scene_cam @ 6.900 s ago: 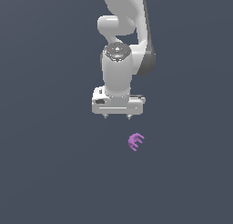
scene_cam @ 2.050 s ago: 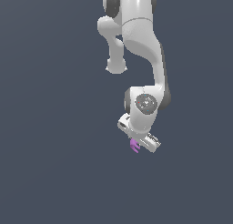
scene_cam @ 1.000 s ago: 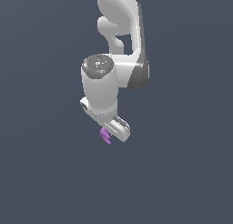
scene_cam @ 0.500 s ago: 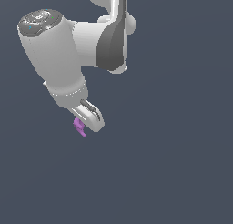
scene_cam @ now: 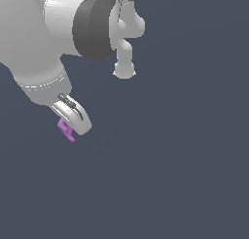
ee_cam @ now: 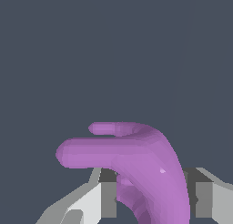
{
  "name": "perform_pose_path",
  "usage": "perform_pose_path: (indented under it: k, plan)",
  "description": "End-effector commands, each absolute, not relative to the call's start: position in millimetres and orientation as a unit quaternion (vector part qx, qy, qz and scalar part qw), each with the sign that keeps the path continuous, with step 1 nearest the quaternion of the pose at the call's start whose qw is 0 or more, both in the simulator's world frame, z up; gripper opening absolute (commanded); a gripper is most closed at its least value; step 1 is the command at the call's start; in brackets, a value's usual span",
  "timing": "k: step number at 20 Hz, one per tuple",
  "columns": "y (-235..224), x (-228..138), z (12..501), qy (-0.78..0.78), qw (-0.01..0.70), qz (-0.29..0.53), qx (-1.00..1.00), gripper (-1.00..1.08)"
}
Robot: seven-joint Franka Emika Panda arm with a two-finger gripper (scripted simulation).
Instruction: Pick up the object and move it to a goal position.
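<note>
Gripper fingers clamped on purple object, w/ prongs sticking out past the fingers. Pick step looks done: object held clear of the floor. Remaining: transfer to goal, which isn't visible.

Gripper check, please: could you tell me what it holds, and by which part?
The gripper holds the purple piece by its base; the prongs stick out beyond the fingers.

Bare simulator space (flat slate-grey backdrop, no furnishings).
</note>
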State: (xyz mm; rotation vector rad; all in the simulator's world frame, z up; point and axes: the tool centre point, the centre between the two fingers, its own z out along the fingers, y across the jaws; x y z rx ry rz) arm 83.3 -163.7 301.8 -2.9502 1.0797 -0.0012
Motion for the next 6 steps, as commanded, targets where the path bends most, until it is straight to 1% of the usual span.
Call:
perform_pose_path:
  k: [1, 6]
  plan:
    - [-167.9, 84.4, 306.3, 0.343, 0.000, 0.000, -0.939, -1.00]
    - [-170.7, 85.3, 309.1, 0.343, 0.000, 0.000, -0.939, -1.00]
